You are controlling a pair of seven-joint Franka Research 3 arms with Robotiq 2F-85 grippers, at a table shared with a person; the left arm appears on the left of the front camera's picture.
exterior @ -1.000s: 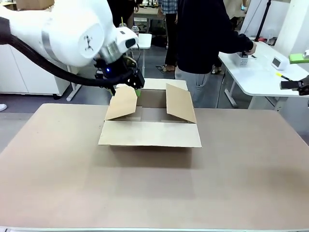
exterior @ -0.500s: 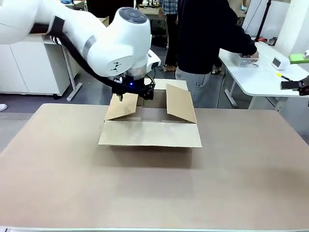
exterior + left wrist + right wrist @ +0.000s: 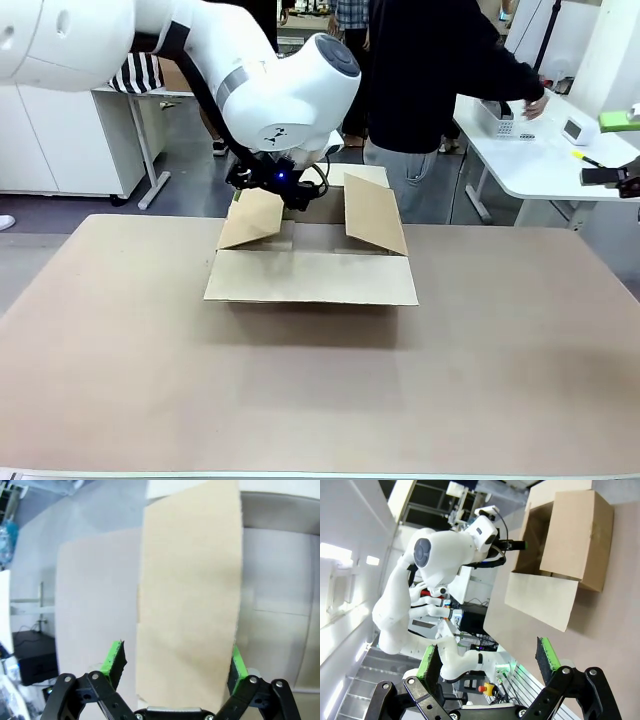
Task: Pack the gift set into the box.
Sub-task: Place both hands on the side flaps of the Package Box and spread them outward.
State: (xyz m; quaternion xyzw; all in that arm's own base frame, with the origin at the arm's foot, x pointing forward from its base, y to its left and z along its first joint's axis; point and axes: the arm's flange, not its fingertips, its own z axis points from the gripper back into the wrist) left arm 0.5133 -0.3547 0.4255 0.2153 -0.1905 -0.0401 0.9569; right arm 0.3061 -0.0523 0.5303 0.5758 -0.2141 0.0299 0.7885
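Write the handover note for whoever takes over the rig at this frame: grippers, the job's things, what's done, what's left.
Left gripper: open, straddling the left flap of the box.
Right gripper: open, holding nothing, off to the side.
Box: mid-table, front and back flaps open, side flaps leaning in.
White slatted tray and yellow marker: on the side table, tray by the person's hand.
Done: box partly opened. Left: finish opening it, bring the set over and put it in.
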